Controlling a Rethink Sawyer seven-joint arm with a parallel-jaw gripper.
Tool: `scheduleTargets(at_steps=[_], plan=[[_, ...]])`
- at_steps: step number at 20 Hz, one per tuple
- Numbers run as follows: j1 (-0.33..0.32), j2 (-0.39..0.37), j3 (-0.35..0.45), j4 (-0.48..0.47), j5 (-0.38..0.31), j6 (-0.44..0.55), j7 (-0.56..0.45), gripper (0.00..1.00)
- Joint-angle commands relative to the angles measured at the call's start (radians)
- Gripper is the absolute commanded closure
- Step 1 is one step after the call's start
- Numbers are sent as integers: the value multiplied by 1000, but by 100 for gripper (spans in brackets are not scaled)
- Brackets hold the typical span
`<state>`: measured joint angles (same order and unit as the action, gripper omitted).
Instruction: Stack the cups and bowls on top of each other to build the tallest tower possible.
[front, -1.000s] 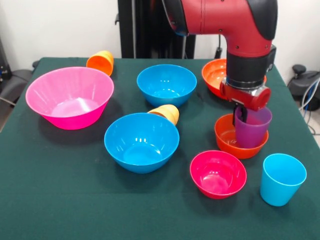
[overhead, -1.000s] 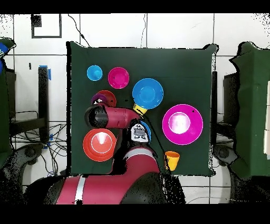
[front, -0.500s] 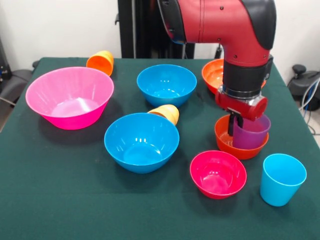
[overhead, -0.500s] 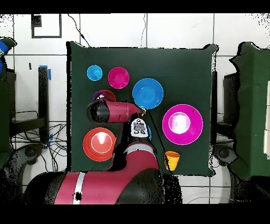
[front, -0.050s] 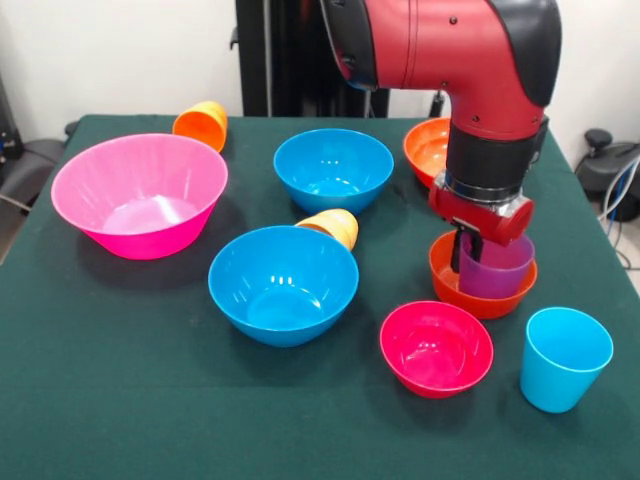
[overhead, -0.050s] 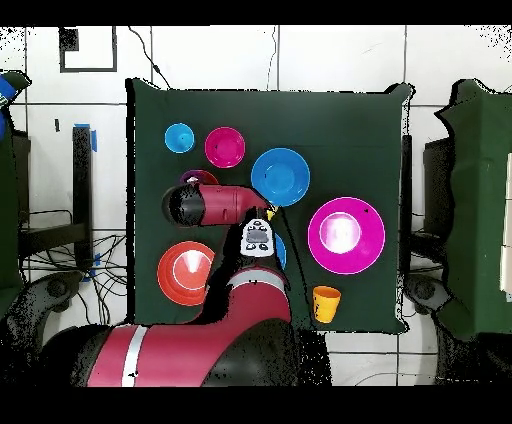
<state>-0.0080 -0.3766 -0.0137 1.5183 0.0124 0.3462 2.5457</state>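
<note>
The translucent purple cup (front, -0.050s: 497, 268) stands upright inside the small orange bowl (front, -0.050s: 478, 293) at the table's right. My gripper (front, -0.050s: 470, 247) comes straight down onto the cup's left rim and is shut on it, one dark finger (front, -0.050s: 465, 250) showing against the wall. In the overhead view the arm covers the gripper, and only a sliver of the purple cup (overhead, -0.050s: 194, 178) shows. Nearby stand the small magenta bowl (front, -0.050s: 436, 347) and the light blue cup (front, -0.050s: 564, 358).
A large pink bowl (front, -0.050s: 140, 195) sits at the left, with two blue bowls (front, -0.050s: 333, 168) (front, -0.050s: 283, 283) in the middle. The orange-red bowl (front, -0.050s: 426, 148) lies behind the arm. An orange cup (front, -0.050s: 202, 124) and a yellow-orange cup (front, -0.050s: 333, 227) lie on their sides.
The gripper has come down with the purple cup, which now sits deeper in the small orange bowl. Everything else on the table has stayed where it was.
</note>
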Motion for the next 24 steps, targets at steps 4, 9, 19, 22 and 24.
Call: scheduleTargets(at_steps=[4, 9, 19, 22, 24], plan=[[-6, 146, -66, -34, -139, 238, -116, 100], [-25, 126, -85, 0, -183, 251, -141, 100], [-76, 84, -112, -6, -280, 311, -209, 100], [-92, 83, -97, -3, -295, 296, -201, 100], [-102, 86, -89, 1, -302, 288, -190, 100]])
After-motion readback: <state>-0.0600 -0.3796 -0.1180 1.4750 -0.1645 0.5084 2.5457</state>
